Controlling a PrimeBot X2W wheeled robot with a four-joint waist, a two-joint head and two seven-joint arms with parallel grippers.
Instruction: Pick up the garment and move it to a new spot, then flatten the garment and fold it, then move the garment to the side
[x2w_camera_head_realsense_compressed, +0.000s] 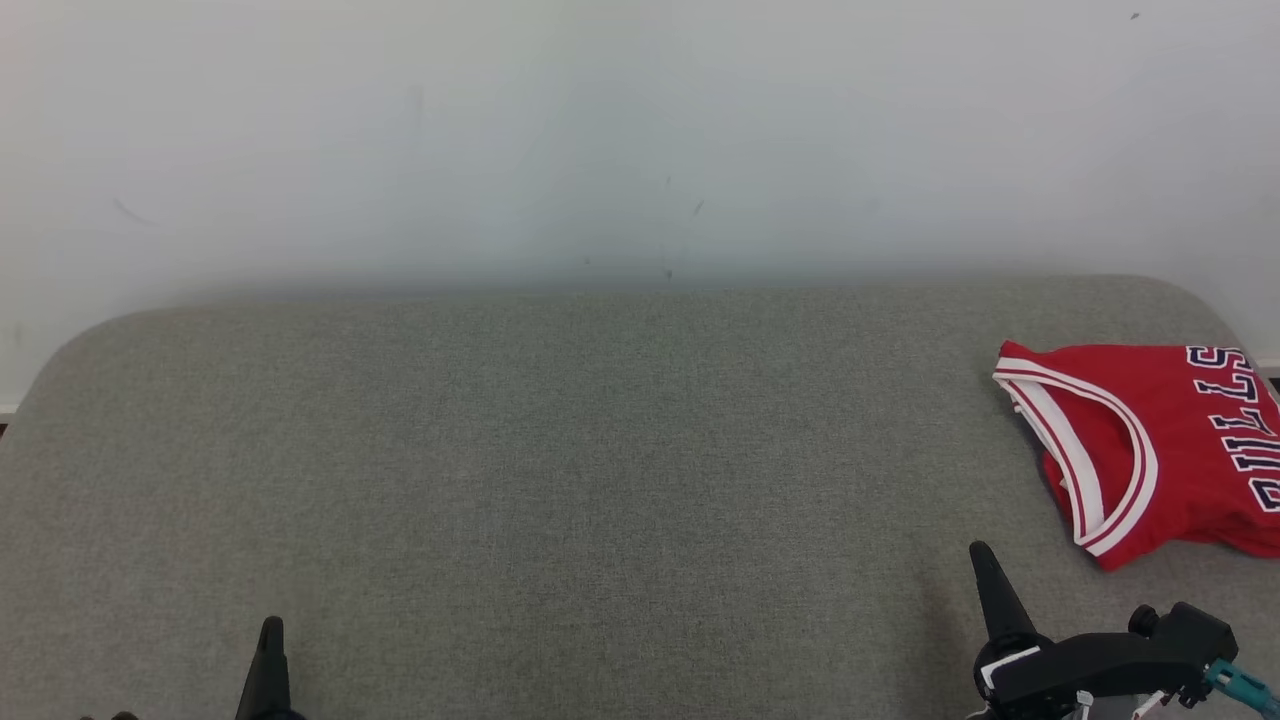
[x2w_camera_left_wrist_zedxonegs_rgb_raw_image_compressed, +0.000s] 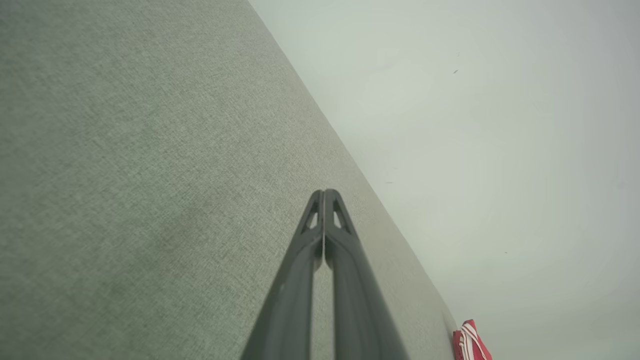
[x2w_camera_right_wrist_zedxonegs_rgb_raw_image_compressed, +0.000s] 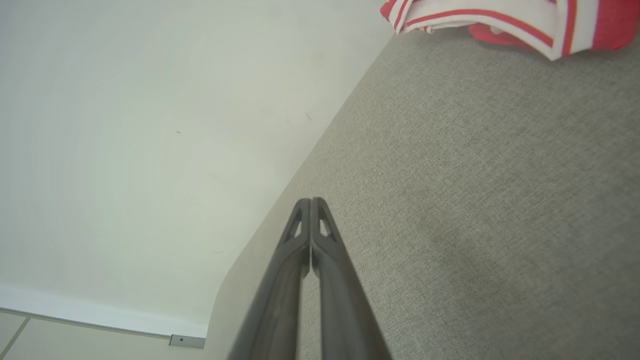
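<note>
Garment: the red jersey (x2w_camera_head_realsense_compressed: 1150, 440) sits by the right edge of the grey padded surface (x2w_camera_head_realsense_compressed: 600, 450), up toward its far right corner. It looks folded into a compact bundle, with the white-trimmed opening facing the middle.
Why there: my guess is that's the "to the side" spot, so the task looks pretty much finished.
Left gripper (x2w_camera_head_realsense_compressed: 270, 640): low at the near edge on the left side, fingers pressed together with nothing between them, well apart from the jersey.
Right gripper (x2w_camera_head_realsense_compressed: 985, 575): also at the near edge but on the right side, near the jersey and not touching it, fingers closed on nothing.
Why held like that: both look parked out of the way with tips pointing at the far edge, probably a rest pose.
Head view extra: gives the whole layout, plus the lettering on the jersey, which runs off the frame.
Left wrist view extra: shows its two fingers meeting at the tips. The jersey is just a sliver of red at the far end.
Right wrist view extra: the striped trim up close, so you can see stacked layers. Also a rounded corner of the surface and a strip of baseboard (x2w_camera_right_wrist_zedxonegs_rgb_raw_image_compressed: 100, 315).
</note>
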